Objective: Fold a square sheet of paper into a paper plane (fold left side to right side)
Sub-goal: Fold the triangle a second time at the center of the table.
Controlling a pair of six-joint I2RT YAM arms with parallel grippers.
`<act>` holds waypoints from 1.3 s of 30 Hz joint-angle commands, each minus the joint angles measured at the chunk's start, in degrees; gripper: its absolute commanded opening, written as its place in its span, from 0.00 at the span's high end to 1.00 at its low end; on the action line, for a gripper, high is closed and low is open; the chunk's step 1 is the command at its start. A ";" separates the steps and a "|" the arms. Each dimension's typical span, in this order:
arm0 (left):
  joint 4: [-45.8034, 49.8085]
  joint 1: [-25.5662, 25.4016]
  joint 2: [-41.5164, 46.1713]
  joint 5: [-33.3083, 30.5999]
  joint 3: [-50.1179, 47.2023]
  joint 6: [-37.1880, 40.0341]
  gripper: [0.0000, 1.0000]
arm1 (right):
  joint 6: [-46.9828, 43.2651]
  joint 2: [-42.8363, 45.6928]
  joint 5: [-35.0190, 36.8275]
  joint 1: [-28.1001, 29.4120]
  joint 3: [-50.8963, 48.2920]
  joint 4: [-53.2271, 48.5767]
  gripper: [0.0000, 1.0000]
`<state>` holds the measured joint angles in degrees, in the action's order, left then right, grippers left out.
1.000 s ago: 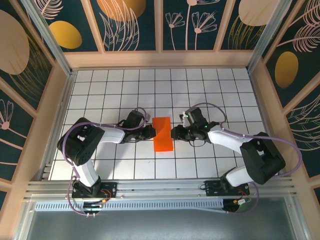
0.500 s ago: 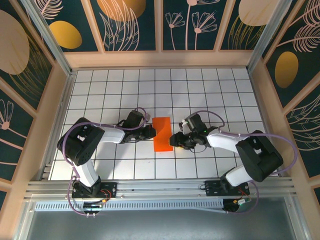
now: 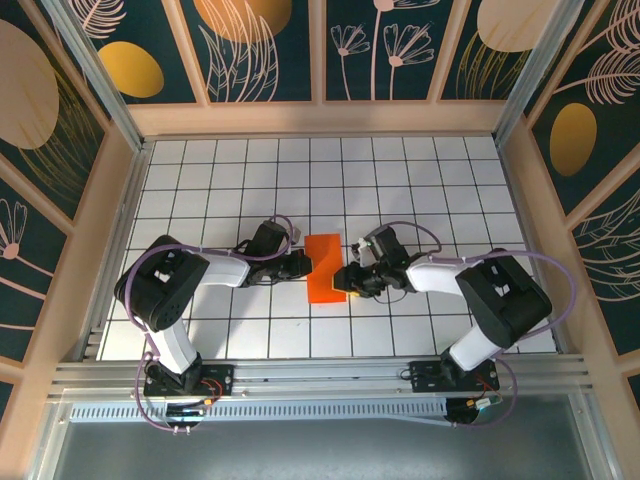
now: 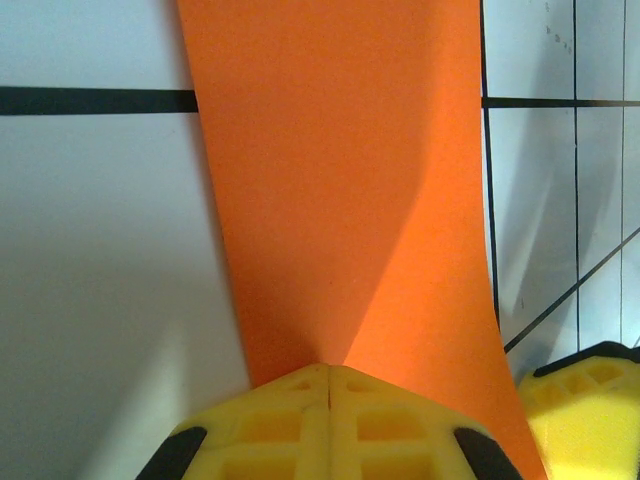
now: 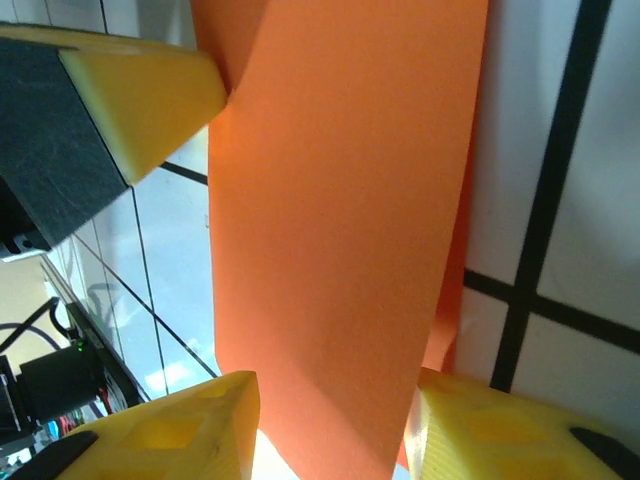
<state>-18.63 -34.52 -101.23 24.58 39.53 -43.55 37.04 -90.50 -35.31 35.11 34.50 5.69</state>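
At mid-table, left pincer (image 4: 328,372) together against orange paper (image 4: 340,180), right pincer (image 5: 335,400) apart astride it, contact itself hidden.

White black-gridded floor (image 3: 420,170), pale wood rim (image 3: 320,118), dark teal walls (image 3: 290,50) with gold botanical motifs.

No legible text, label or number on anything.

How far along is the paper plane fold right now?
Done: the square sheet of paper already lies as a narrow half-width rectangle, so the left-to-right fold looks made. In hand: the left gripper, shut, sits at its left edge, while the right gripper straddles the right edge with its jaws open. Left: no nose point or wings are creased yet.
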 commanded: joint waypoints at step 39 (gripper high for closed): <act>2.46 -0.69 10.85 -3.39 -2.59 1.92 0.82 | -5.02 -11.31 -5.10 -8.39 10.42 2.85 0.97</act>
<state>-17.65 -34.65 -94.50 22.59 37.47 -43.18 31.88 -103.02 -40.18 27.03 45.28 8.82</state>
